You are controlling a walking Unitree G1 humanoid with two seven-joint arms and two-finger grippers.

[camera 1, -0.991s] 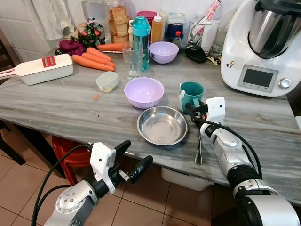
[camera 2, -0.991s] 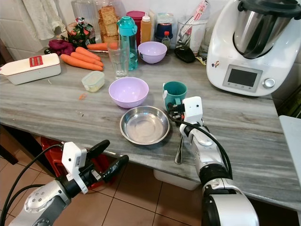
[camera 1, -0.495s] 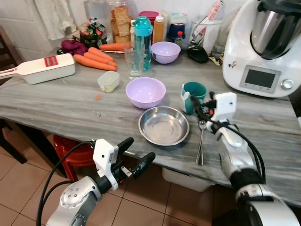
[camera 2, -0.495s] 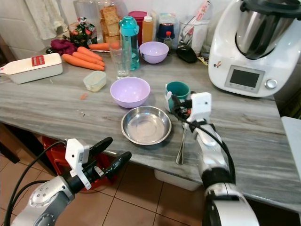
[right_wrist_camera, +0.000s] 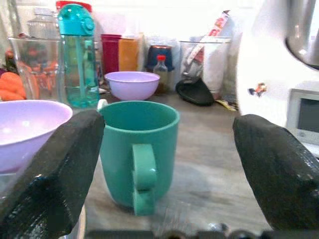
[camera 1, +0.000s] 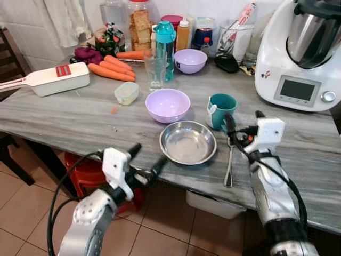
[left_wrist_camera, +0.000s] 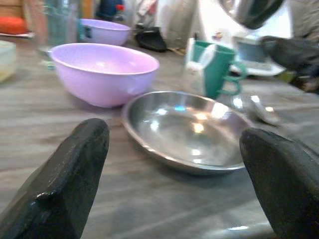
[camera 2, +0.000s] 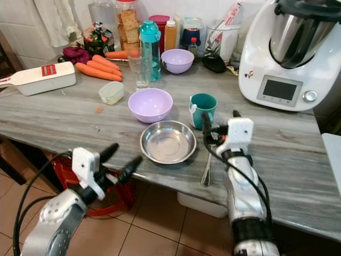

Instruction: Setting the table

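Note:
A steel bowl (camera 1: 187, 142) sits near the table's front edge, with a lilac bowl (camera 1: 168, 104) behind it and a teal mug (camera 1: 221, 109) to its right. A spoon (camera 1: 229, 165) lies on the grey table (camera 1: 64, 120) right of the steel bowl. My right gripper (camera 1: 242, 125) hovers open over the spoon's upper end, just in front of the mug (right_wrist_camera: 139, 154), holding nothing. Open and empty too, my left gripper (camera 1: 145, 160) is at the table's front edge, pointing at the steel bowl (left_wrist_camera: 192, 132).
Further back stand a glass (camera 1: 155, 69), a teal bottle (camera 1: 165, 42), a second lilac bowl (camera 1: 190, 60), carrots (camera 1: 112, 72), a small lidded container (camera 1: 126, 92) and a white slicer (camera 1: 50, 80). A white kitchen machine (camera 1: 301, 53) fills the back right. A red stool (camera 1: 80, 170) stands under the table.
My right gripper has drawn back from the mug and risen, its fingers wider apart. My left gripper has come up to the table's edge. The spoon has stayed put.

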